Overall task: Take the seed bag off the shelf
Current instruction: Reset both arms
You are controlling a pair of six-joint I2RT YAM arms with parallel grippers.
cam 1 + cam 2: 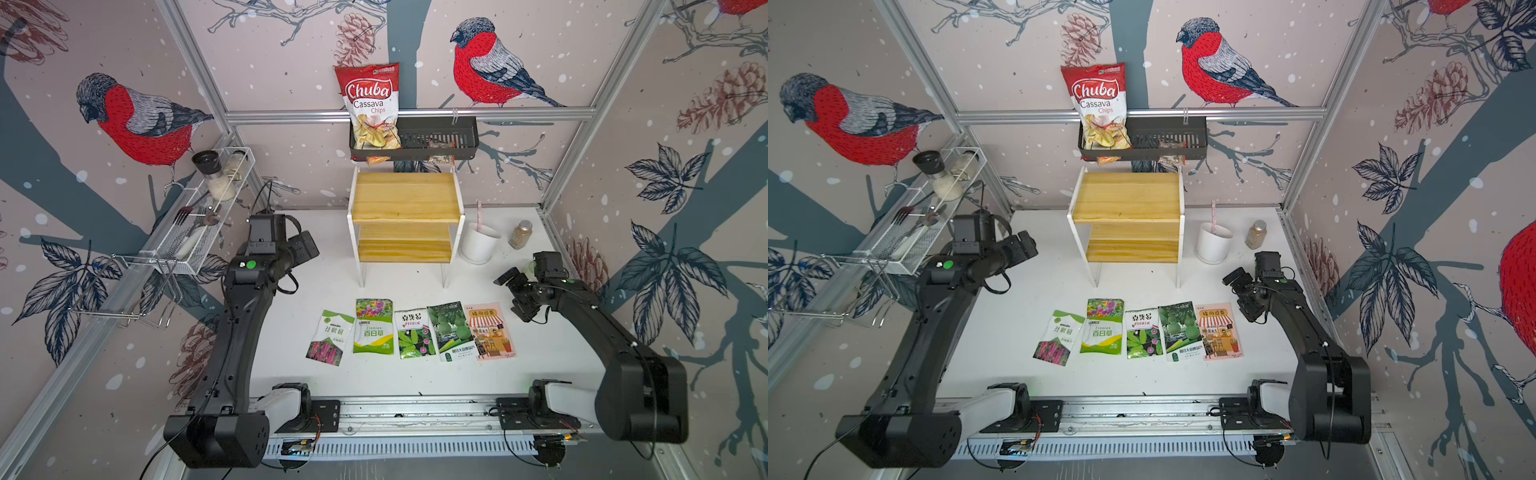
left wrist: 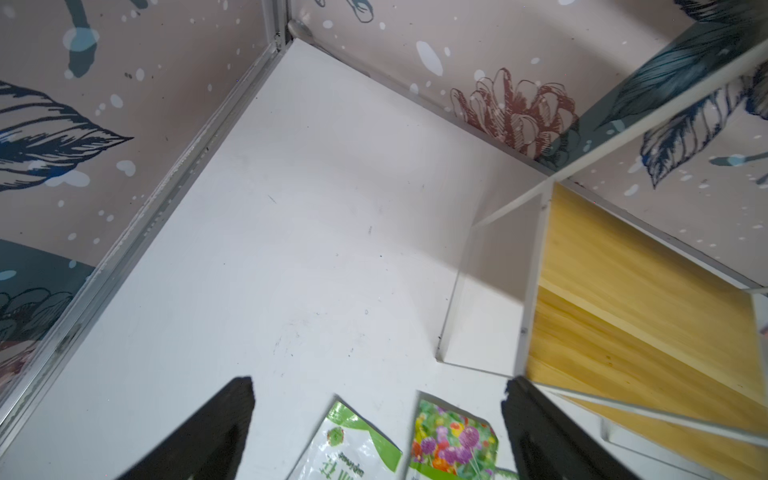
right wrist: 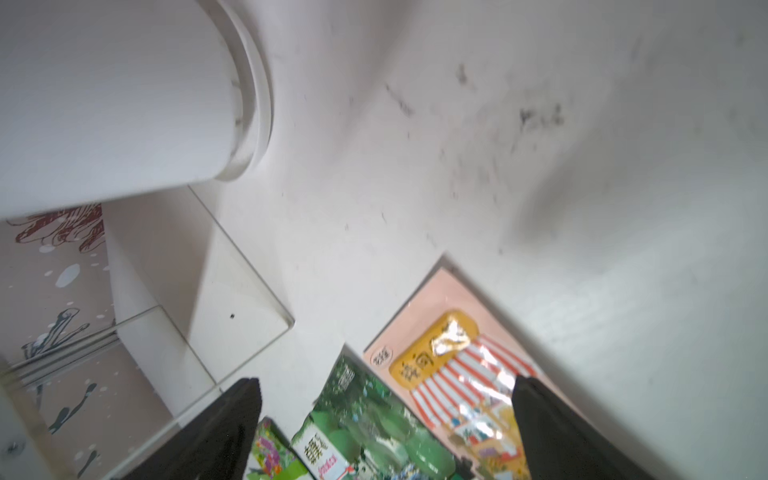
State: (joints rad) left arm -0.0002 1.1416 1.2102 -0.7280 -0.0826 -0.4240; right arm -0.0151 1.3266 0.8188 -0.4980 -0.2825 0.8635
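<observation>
shelf (image 1: pixel 405 199): both boards look bare
seed bags (image 1: pixel 374 328): five flat in a row on the bench (image 1: pixel 540 353), in front of the shelf
left gripper (image 2: pixel 378 390), right gripper (image 3: pixel 386 386): mine, jaws wide, empty
remaining: nothing, I judge

Five seed bags (image 1: pixel 415 338) flat, row before shelf (image 1: pixel 405 197).

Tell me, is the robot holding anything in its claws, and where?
Nothing. The left claw and the right claw are both open and empty; the seed bags lie flat on the table.
</observation>
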